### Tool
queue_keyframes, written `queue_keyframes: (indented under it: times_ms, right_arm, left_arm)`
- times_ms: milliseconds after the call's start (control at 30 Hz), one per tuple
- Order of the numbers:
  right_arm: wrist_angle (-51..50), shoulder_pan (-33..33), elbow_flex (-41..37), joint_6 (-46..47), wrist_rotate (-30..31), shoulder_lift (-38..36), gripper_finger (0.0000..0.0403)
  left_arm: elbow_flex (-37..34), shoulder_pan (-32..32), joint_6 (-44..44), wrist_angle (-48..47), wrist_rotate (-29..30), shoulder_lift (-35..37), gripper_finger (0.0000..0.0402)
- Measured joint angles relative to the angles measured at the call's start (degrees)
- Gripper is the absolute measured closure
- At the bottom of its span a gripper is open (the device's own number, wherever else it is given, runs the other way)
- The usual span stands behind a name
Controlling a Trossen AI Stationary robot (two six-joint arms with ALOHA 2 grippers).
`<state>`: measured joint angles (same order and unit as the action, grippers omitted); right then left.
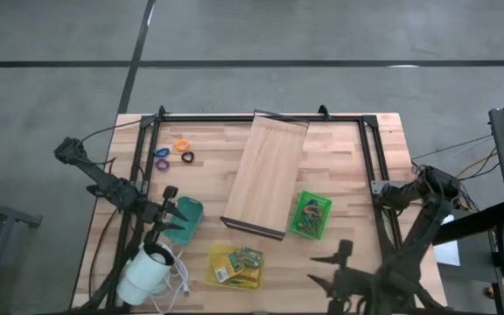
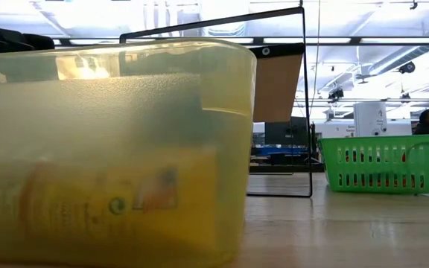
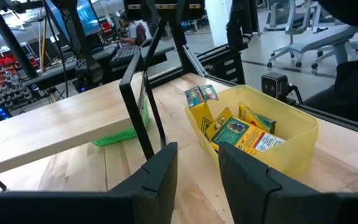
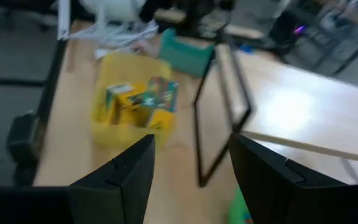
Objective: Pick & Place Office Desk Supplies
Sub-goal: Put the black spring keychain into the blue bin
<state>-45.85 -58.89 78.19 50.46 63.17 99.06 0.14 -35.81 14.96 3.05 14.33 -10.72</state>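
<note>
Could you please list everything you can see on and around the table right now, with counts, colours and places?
Wooden board: one, pale, raised on a black frame across the table's middle.
Yellow bin: one, near the front edge, holding yellow-green packets, several.
Green basket: one, right of the board, with rubber bands inside; count unclear.
Teal bin: one, left of the yellow bin.
Rings: four, orange, purple, blue and black, on the table's back left.
White round device: one, corded, front left corner.
People: at least two, one seated in the room behind, one in black close by the table.
Left gripper: over the teal bin, fingers apart, holding nothing.
Right gripper: front right, open and empty.
</note>
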Motion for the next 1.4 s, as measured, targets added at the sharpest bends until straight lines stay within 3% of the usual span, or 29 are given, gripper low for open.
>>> queue_keyframes:
  times_ms: [100,233,467,567,733,800,933,1033,1400]
  right_arm:
    - [-4.2,-1.8,-2.0,5.6,4.3,-1.2,0.0197]
    - [-5.1,-3.0,-8.2,10.8,5.0,-4.3,0.0197]
    - [1.4,-3.1,-23.2,14.7,5.1,-15.0,0.0197]
    - [14.4,-3.0,-30.6,7.3,5.7,-20.8,0.0197]
    - [45.8,-1.1,-41.9,-20.5,4.2,-29.1,0.0197]
    - [58.6,0.8,-45.7,-31.9,0.1,-31.9,0.0197]
    - [80.4,6.2,-52.6,-50.8,-14.1,-36.4,0.0197]
    - [82.3,9.4,-55.9,-55.2,-20.0,-39.9,0.0197]
    - [80.3,10.5,-69.4,-58.3,-18.0,-62.8,0.0197]
  left_arm:
    - [0.0,0.0,0.0,0.0,0.0,0.0,0.0281]
    - [0.0,0.0,0.0,0.0,0.0,0.0,0.0281]
    - [0.0,0.0,0.0,0.0,0.0,0.0,0.0281]
    - [0.0,0.0,0.0,0.0,0.0,0.0,0.0281]
    - [0.0,0.0,0.0,0.0,0.0,0.0,0.0281]
    - [0.0,0.0,0.0,0.0,0.0,0.0,0.0281]
    - [0.0,0.0,0.0,0.0,0.0,0.0,0.0281]
    - [0.0,0.0,0.0,0.0,0.0,0.0,0.0281]
    - [0.0,0.0,0.0,0.0,0.0,0.0,0.0281]
